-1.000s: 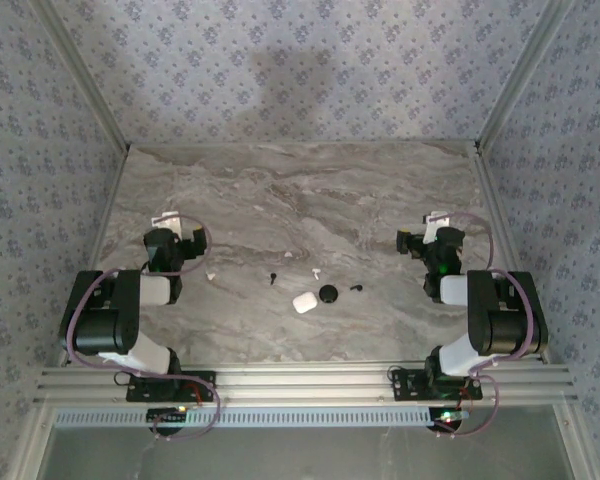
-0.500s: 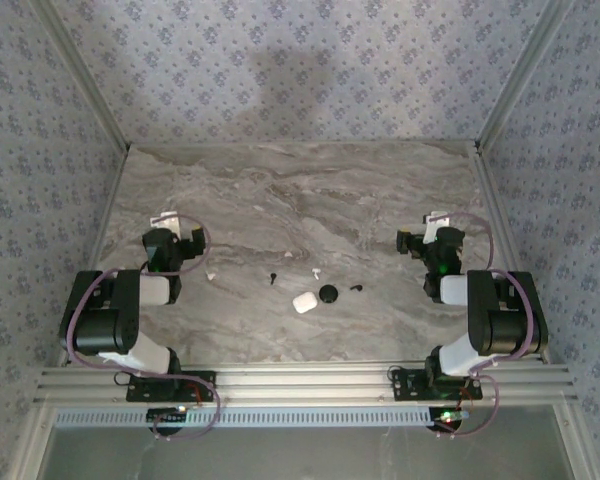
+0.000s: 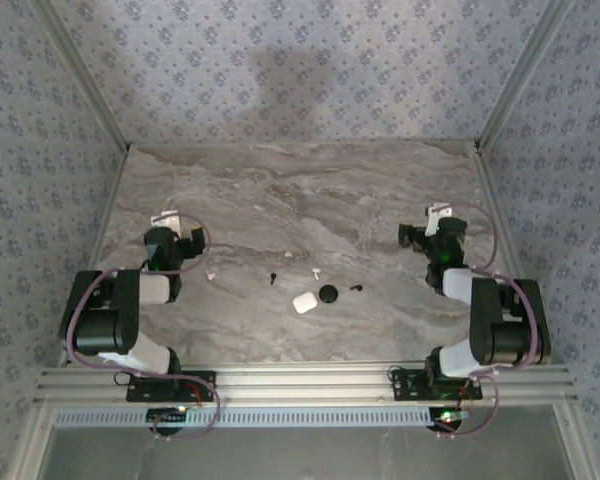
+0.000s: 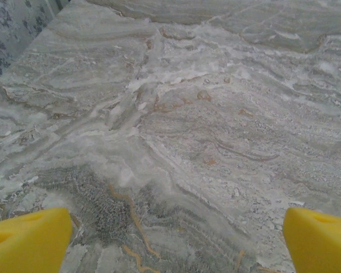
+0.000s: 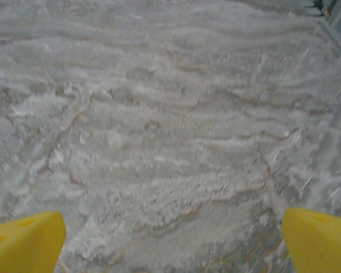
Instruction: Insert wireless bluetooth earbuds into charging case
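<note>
Spreading across the view, the marble table carries everything. The left gripper hovers at the left side, jaws wide and empty. The right gripper sits opposite, jaws wide too. Between them, toward the near edge, the charging case lies just beside the black disc. One tiny earbud lies just beyond that disc.

Earbuds mere specks, seemingly; charging case lid unreadable.
</note>
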You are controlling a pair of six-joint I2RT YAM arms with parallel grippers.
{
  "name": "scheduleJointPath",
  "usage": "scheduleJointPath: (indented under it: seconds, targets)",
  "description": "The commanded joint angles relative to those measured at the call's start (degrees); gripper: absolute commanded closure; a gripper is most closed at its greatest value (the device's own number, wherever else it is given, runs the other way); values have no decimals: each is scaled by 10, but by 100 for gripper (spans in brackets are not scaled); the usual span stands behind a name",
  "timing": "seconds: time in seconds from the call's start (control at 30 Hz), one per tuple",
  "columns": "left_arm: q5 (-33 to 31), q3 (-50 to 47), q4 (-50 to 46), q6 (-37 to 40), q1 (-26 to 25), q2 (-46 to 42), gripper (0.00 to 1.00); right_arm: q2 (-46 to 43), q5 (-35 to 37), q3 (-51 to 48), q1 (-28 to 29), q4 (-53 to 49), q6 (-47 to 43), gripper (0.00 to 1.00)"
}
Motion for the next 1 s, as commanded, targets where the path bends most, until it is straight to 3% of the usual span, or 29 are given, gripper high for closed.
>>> scheduleJointPath:
  seconds: [0.0,0.1,0.23,0.4,0.63,0.8,0.97]
  targets:
    - [-7,46,-81,8,-1,-42,10,-64,9,55,6,-151,26,0]
    - [-31,91,-206,-8,-18,-94,12,-101,8,125,22,-317,52,0]
    - [25,146,-346,-84,-48,-161,19,-116,26,230,84,-546,60,0]
    - [34,229,-517,-96,-132,-189,22,-117,16,291,186,-704,113,3]
    - [104,275,-686,-153,-170,-195,24,-87,-22,304,301,-798,217,17]
    - [163,250,-717,-198,-173,-194,27,-26,-37,315,375,-818,269,22]
    - [178,231,-717,-218,-175,-193,28,55,-47,348,408,-826,275,27]
